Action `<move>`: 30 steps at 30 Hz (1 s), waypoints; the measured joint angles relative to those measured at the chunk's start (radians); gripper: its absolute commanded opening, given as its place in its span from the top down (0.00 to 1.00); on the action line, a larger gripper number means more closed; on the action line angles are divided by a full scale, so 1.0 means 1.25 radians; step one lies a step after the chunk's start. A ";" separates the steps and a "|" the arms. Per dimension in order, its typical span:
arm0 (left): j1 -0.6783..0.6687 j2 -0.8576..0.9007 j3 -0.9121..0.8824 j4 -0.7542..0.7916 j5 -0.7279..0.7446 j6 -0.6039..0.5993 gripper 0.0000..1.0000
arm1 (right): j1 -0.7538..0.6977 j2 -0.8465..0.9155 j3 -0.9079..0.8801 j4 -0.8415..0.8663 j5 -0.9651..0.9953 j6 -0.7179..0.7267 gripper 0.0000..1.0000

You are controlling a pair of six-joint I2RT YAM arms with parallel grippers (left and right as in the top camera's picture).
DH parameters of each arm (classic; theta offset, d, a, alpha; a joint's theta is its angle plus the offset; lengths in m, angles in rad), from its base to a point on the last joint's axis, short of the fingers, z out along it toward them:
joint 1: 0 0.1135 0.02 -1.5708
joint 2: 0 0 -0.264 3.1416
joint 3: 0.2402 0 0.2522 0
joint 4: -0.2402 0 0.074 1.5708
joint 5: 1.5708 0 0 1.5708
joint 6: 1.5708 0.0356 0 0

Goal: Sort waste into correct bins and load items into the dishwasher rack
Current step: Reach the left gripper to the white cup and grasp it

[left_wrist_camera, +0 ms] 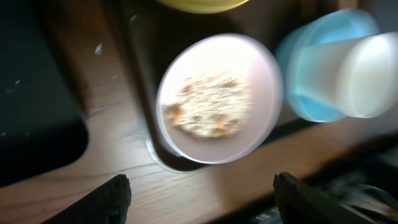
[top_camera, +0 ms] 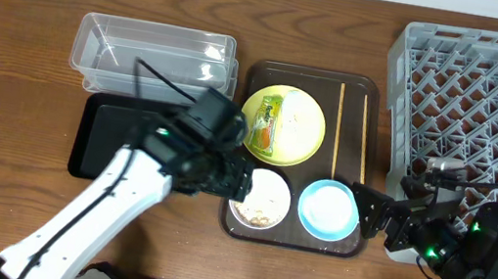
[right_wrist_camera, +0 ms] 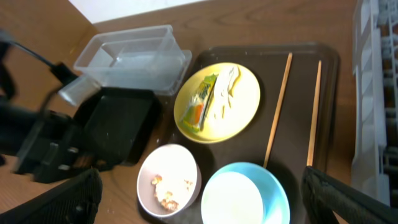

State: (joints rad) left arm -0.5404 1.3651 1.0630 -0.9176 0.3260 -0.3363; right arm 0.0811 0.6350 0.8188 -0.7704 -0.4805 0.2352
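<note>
The round yellow-green plate [top_camera: 283, 125] lies on the brown serving tray [top_camera: 354, 96] and holds the green-and-orange wrapper [top_camera: 265, 122] and a white scrap [top_camera: 300, 117]. The white bowl [top_camera: 260, 201] holds beige crumbs [left_wrist_camera: 208, 106]. The light blue bowl [top_camera: 329, 209] stands beside it, white inside. Two chopsticks [top_camera: 337, 123] [top_camera: 364, 127] lie along the tray's right side. My left gripper [top_camera: 231, 181] [left_wrist_camera: 202, 196] is open and empty just left of the white bowl [left_wrist_camera: 214, 99]. My right gripper [top_camera: 368, 217] [right_wrist_camera: 205, 202] is open and empty, right of the blue bowl [right_wrist_camera: 245, 196].
The clear tub [top_camera: 153, 51] stands at the back left with the black tray [top_camera: 100, 142] in front of it, partly under my left arm. The grey lattice rack [top_camera: 483, 95] fills the right side. The table's front edge is well behind both grippers.
</note>
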 measured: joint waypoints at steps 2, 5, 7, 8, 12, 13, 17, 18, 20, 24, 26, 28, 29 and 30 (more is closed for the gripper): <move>-0.028 0.026 -0.009 0.023 -0.034 -0.022 0.29 | 0.000 0.000 0.000 -0.012 -0.001 0.000 0.01; -0.071 0.048 -0.009 0.083 -0.056 -0.039 0.29 | 0.000 0.000 0.000 -0.018 -0.002 0.000 0.01; -0.105 0.050 -0.009 0.132 -0.064 -0.046 0.30 | 0.000 0.000 0.000 -0.019 -0.002 0.001 0.01; -0.124 0.050 -0.009 0.160 -0.068 -0.048 0.30 | 0.000 0.000 0.000 -0.019 -0.002 0.002 0.01; -0.194 0.050 -0.009 0.269 -0.074 -0.056 0.35 | 0.000 0.000 0.000 -0.020 -0.002 0.008 0.01; -0.209 0.050 -0.009 0.290 -0.075 -0.058 0.36 | 0.000 0.000 0.000 -0.020 -0.002 0.008 0.01; -0.235 0.068 -0.009 0.354 -0.075 -0.082 0.38 | -0.001 0.000 0.000 -0.020 -0.002 0.010 0.01; -0.236 0.084 -0.009 0.369 -0.075 -0.094 0.40 | -0.001 0.000 0.000 -0.020 -0.002 0.013 0.01; -0.236 0.123 -0.009 0.392 -0.071 -0.113 0.43 | -0.001 0.000 0.000 -0.020 -0.002 0.017 0.01; -0.242 0.200 -0.009 0.429 -0.044 -0.129 0.43 | -0.001 0.000 0.000 -0.021 -0.002 0.020 0.01; -0.253 0.222 -0.009 0.435 -0.035 -0.132 0.44 | -0.001 0.000 0.000 -0.021 -0.002 0.021 0.01; -0.262 0.232 -0.009 0.437 -0.033 -0.133 0.50 | -0.001 0.000 0.000 -0.020 -0.002 0.022 0.01; -0.266 0.237 -0.009 0.438 -0.032 -0.136 0.57 | -0.001 0.000 0.000 -0.020 -0.002 0.022 0.01; -0.269 0.242 -0.009 0.439 -0.032 -0.139 0.64 | -0.001 0.000 0.000 -0.020 -0.002 0.023 0.01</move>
State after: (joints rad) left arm -0.8768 1.6672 1.0512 -0.3687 0.2863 -0.5098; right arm 0.0795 0.6350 0.8192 -0.7959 -0.4831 0.2634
